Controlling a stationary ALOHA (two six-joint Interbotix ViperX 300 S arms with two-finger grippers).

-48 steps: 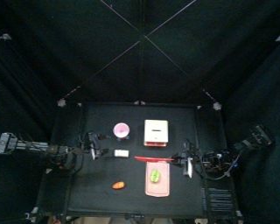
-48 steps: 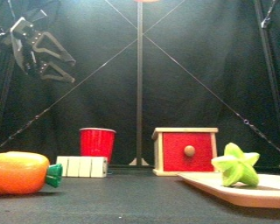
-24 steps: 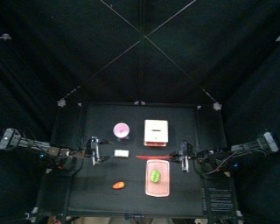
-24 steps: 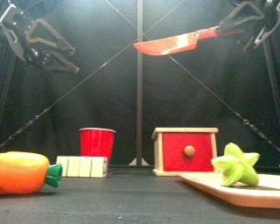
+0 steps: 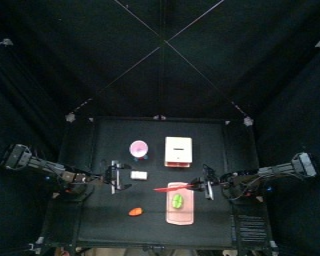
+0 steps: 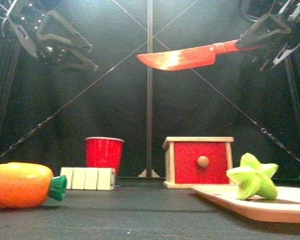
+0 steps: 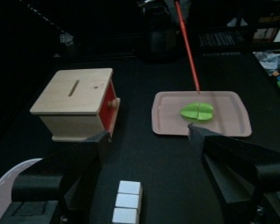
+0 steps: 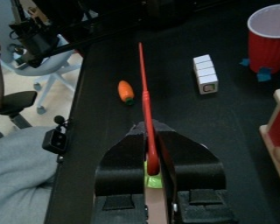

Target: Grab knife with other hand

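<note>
The knife (image 6: 180,58) has a red blade and hangs level high over the table, its tip toward the left arm. My right gripper (image 6: 261,37) is shut on its handle. The right wrist view shows the knife (image 8: 143,96) running straight out from between the jaws of the right gripper (image 8: 150,147). My left gripper (image 6: 63,45) hangs open at about the same height, apart from the blade tip. From above, the left gripper (image 5: 119,178) faces the knife (image 5: 180,186) and the right gripper (image 5: 208,184). In the left wrist view the knife (image 7: 187,44) shows edge-on beyond the open left gripper (image 7: 149,136).
On the table stand a red cup (image 6: 104,152), a red and wooden box (image 6: 199,161) and white blocks (image 6: 87,178). An orange carrot (image 6: 22,184) lies front left. A pink tray (image 6: 259,201) holds a green star (image 6: 253,177). A person's grey sleeve (image 8: 11,175) shows beyond the curtains.
The right gripper has brought the knife into the front view and turned it level toward the left arm. The left gripper, open throughout, has moved in toward the middle.
</note>
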